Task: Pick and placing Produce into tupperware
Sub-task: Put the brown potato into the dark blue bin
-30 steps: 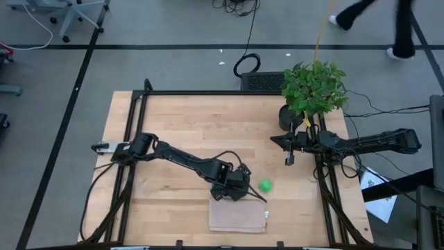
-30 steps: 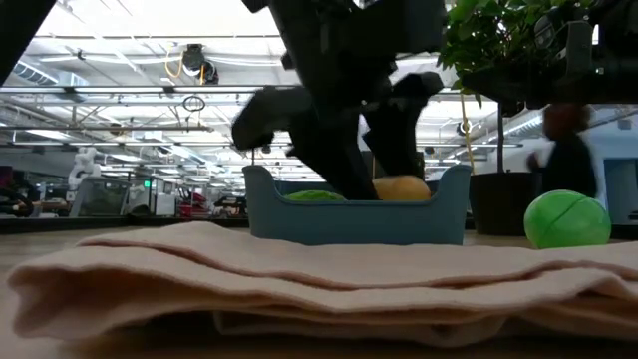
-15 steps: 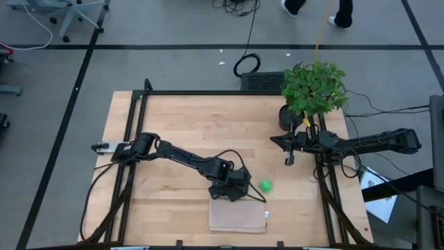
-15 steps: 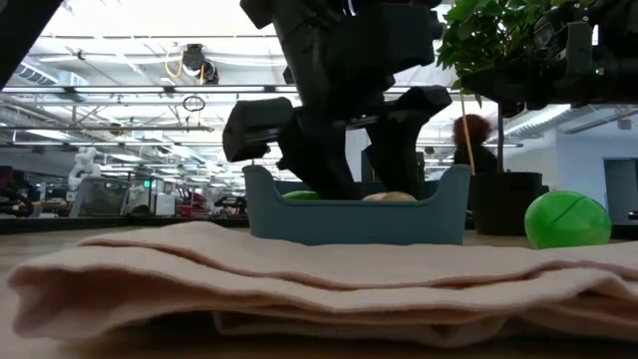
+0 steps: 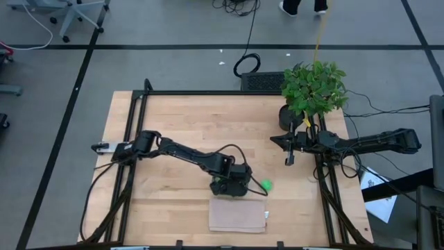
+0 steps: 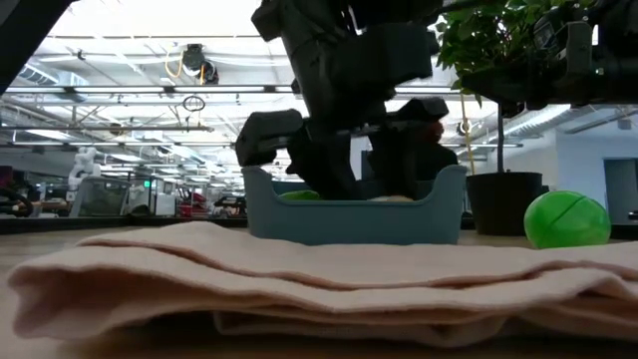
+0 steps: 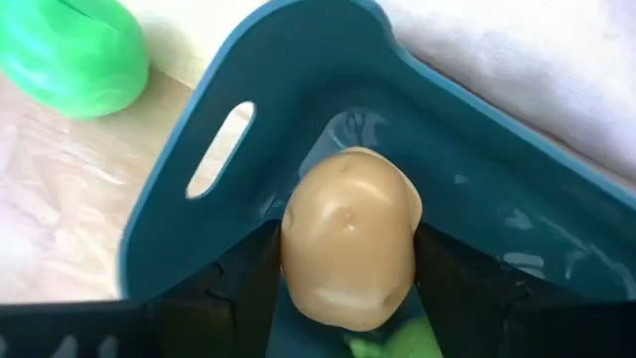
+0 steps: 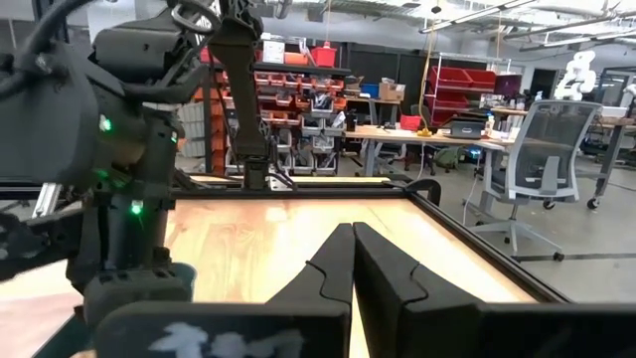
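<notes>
Left tool (image 7: pixel 348 298) is down inside the tupperware (image 7: pixel 477 199), its two dark fingers (image 7: pixel 248 268) pressed on either side of the small yellow-orange piece (image 7: pixel 350 249), gripping it just above the container floor. From above, that same left tool (image 5: pixel 232 182) sits low over the teal container (image 5: pixel 223 186) near the front middle of the tabletop (image 5: pixel 180 125), the arm stretched out across the wood from the left side. Look at the level view: the dark tool (image 6: pixel 344 150) drops straight into the blue tub (image 6: pixel 349 214), and the lime-green piece (image 6: pixel 299 195) peeks over the rim at the left end. In the wrist picture a sliver of that lime-green piece (image 7: pixel 393 343) shows right under the yellow-orange one. The bright green ball (image 5: pixel 266 185) is outside, on the wood just beside the container's right end; it shows past the handle slot in the wrist view (image 7: pixel 75 55) and to the right of the tub at table level (image 6: pixel 566 219). The tan cloth (image 5: pixel 238 216) lies flat just in front of the container, filling the foreground of the low view (image 6: pixel 299 274). Over on the right, the right tool (image 5: pixel 289 151) waits above the tabletop near the potted plant (image 5: pixel 312 90), its fingers (image 8: pixel 333 268) pressed together with no gap.
</notes>
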Motion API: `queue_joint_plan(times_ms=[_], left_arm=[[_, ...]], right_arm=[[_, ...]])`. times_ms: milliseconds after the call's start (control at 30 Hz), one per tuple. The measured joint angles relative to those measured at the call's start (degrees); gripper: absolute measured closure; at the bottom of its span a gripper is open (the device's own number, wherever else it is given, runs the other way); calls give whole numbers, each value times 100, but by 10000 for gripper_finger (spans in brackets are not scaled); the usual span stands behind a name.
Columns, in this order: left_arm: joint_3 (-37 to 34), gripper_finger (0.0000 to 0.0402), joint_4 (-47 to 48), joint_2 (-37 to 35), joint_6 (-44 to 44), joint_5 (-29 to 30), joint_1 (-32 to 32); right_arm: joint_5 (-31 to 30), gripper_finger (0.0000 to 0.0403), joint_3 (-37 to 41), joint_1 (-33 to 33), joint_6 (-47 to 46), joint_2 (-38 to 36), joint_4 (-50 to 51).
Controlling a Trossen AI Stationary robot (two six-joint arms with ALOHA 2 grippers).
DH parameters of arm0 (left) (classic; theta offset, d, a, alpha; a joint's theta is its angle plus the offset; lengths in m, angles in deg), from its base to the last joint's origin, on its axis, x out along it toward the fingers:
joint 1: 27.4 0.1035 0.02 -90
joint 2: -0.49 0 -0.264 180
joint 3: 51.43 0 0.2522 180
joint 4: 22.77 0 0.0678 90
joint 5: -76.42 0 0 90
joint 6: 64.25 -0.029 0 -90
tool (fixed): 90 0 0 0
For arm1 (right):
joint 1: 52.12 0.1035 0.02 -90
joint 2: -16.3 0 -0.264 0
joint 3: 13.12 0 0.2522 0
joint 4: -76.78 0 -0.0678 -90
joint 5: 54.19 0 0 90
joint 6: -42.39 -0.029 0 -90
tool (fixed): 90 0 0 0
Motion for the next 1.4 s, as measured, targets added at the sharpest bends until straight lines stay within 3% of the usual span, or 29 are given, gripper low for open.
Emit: queue_joint_plan(times_ms=[800,1400], left_arm=[[9,192,3,146,-186,-423,28],[-2,192,96,155,-31,-346,128]], right_arm=[[0,403,-2,-2,31,4,-2],[0,403,-2,-2,28,4,-2]])
